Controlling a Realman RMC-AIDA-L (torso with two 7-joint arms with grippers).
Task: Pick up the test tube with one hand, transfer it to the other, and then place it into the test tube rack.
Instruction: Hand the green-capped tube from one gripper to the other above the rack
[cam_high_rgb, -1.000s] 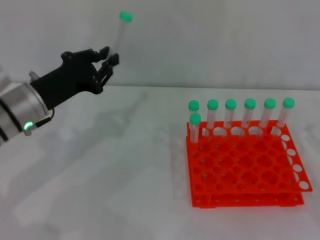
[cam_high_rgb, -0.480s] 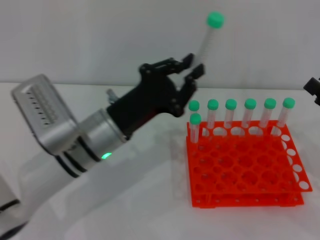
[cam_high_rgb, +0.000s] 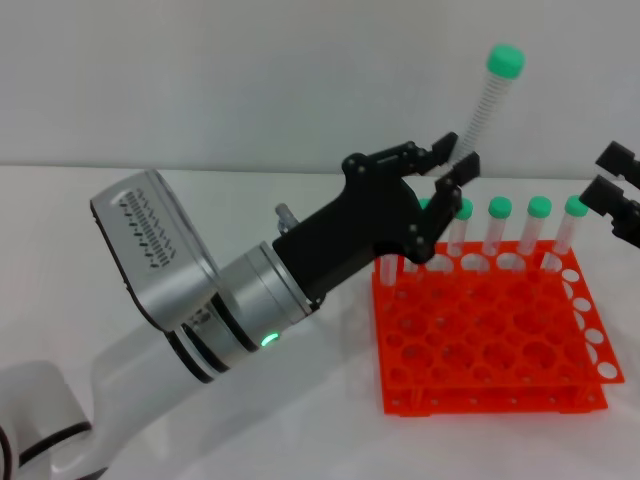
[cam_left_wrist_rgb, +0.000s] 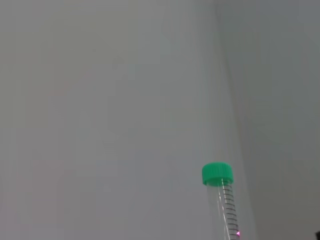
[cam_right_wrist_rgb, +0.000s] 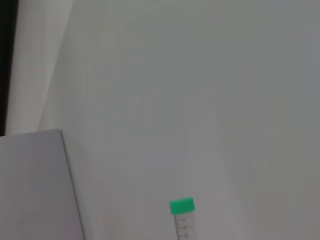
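Head view alone shows left gripper (cam_high_rgb: 452, 168) clamping test tube (cam_high_rgb: 487, 93).

The white table (cam_high_rgb: 250, 210) carries the orange-red test tube rack (cam_high_rgb: 490, 340), which sits directly below and just right of the left claw (cam_high_rgb: 452, 172), green-capped tubes (cam_high_rgb: 538, 232) standing along its far row.

Backdrop & spare tubes, far-right part of worktop

Plain white matte worktop (cam_high_rgb: 320, 430) runs back to a pale grey blank wall (cam_high_rgb: 250, 80) along its far edge. Spare clear plastic tubes w/ round green caps (cam_high_rgb: 539, 207) stand upright in a row twd the far-right corner, evenly spaced; four caps visible, others hidden.
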